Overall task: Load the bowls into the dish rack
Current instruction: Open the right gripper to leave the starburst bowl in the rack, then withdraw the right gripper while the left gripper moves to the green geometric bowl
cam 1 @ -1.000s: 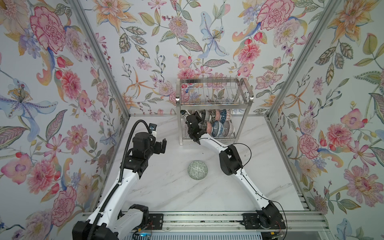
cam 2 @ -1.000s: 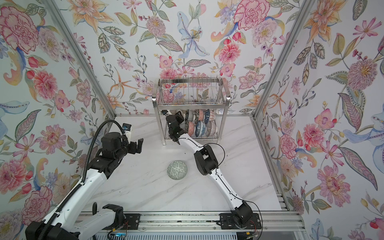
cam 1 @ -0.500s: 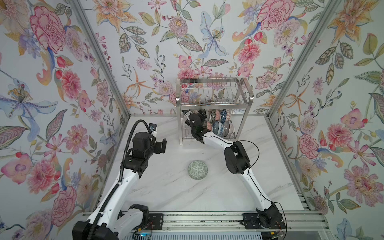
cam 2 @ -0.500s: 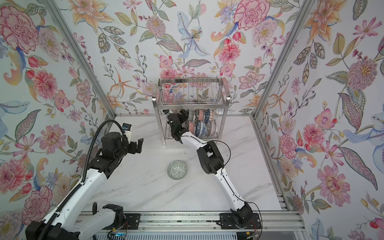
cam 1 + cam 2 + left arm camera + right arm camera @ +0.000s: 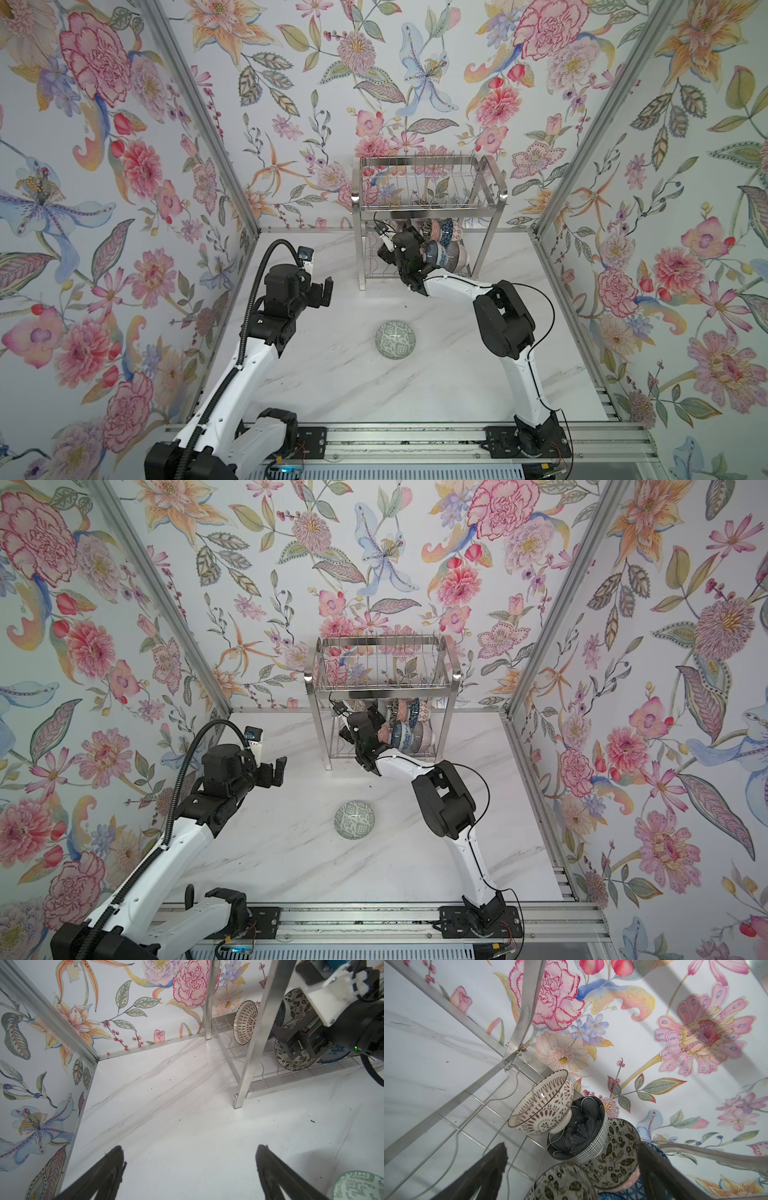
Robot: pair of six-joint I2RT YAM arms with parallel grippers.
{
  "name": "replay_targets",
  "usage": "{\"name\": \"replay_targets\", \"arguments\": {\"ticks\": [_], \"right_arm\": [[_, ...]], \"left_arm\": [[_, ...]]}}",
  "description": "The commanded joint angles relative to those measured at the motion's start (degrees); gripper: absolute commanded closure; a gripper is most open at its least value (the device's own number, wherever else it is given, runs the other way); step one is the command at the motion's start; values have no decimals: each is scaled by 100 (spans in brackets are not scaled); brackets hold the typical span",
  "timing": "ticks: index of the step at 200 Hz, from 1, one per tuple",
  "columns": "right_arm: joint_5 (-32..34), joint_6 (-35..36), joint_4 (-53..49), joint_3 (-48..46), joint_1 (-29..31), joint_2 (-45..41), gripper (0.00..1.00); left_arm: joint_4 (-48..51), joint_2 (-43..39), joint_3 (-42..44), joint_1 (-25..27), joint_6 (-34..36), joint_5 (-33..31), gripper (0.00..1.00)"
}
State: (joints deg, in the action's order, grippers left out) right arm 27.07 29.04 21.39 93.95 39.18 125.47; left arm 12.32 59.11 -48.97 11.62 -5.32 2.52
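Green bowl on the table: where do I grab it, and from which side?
Pinch the green bowl at its rim, one finger inside, one outside, coming down from above. It seems to sit mouth up and alone on the table, so the whole rim is free; the side facing the open left claw looks easiest.

Colours and patterns around my two tools

My left tool (image 5: 191, 1147) and right tool (image 5: 573, 1145) are black. The counter (image 5: 332, 374) is white marble with grey veins. The walls (image 5: 415, 75) carry pink, orange and blue flowers on a pale ground, and the dish rack (image 5: 428, 212) is bare silver steel. The green bowl (image 5: 395, 339) has a pale geometric print. In the rack I see a brown petal bowl (image 5: 544, 1103) on white, a dark mesh bowl (image 5: 583, 1126) dotted white, a black-leaf bowl (image 5: 618, 1153) and a blue bowl (image 5: 623, 1194).
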Motion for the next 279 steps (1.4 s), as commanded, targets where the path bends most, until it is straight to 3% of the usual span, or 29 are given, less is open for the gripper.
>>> {"name": "replay_targets", "arguments": {"ticks": [1,46,93,139,167,204,279], "right_arm": [[-342,-104,538,-588,28,-700,1],[-813,-191,506,-2031,131,-1993,1],[-1213,-1020,-1077,-2860,72,-3488,1],[-1138,-1806,-2483,-3383,-171,-5055,1],[-1177,-2076,-3449,-3263,-653,-5733,1],[-1203,-2258,-3756,-3456,-870,-6200,1],[-1503,-3017,-3756,-3479,-1613,-6106,1]], "left_arm": [[-54,-84,90,-55,-30,169,1],[-46,1,55,-54,-64,313,1],[-3,143,-58,70,-206,427,0],[434,525,-397,920,-148,-177,1],[594,674,-448,1406,-332,-306,1],[210,740,-16,1820,-861,-189,1],[-891,935,1238,2204,-1951,568,1]]}}
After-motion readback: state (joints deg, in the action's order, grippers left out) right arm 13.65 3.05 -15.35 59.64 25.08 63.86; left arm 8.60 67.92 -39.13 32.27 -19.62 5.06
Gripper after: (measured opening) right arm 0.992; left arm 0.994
